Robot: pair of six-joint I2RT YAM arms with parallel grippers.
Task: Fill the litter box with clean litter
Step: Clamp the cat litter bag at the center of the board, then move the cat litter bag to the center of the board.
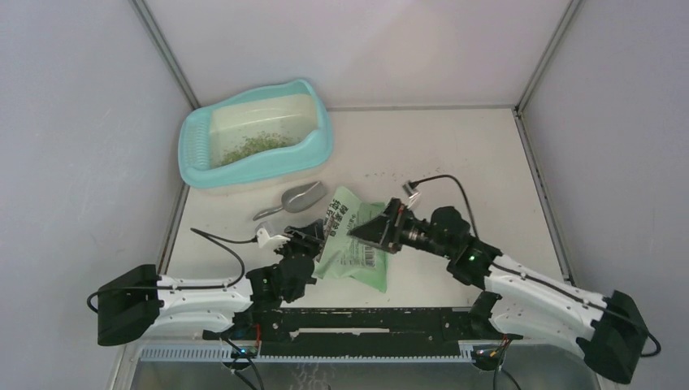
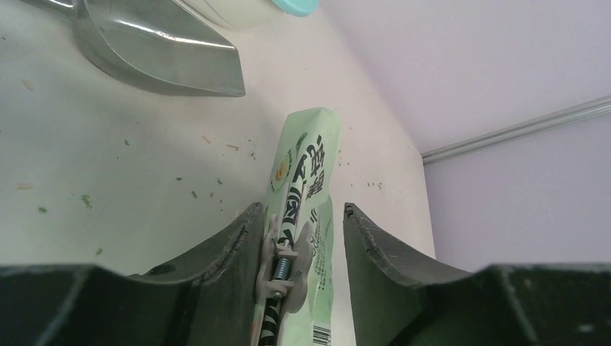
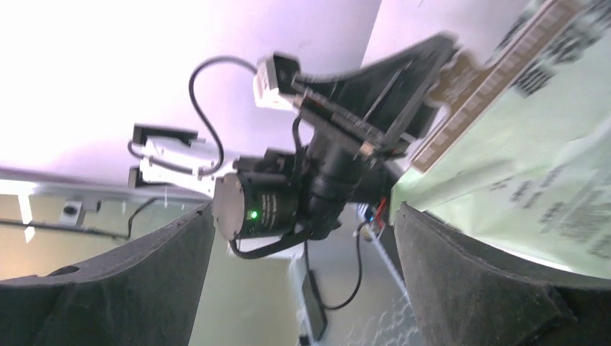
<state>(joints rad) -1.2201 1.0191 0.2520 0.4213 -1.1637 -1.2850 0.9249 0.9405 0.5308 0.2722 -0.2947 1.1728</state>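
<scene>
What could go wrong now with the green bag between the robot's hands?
1. The right gripper is wide open, and the left gripper's jaws leave a gap beside the bag. Nothing grips it firmly, so it may slip away.
2. The clip on the bag rests against one left finger and might snag.
3. The litter box holds only a little litter, so losing the bag would delay filling.

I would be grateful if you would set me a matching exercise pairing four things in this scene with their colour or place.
1 litter box
2 scoop
3 bag
4 litter

a grey metal, just in front of the box
b flat, printed, showing a barcode
c light turquoise, far left
d green granules inside the box

Pairs: 1-c, 2-a, 3-b, 4-d
</scene>
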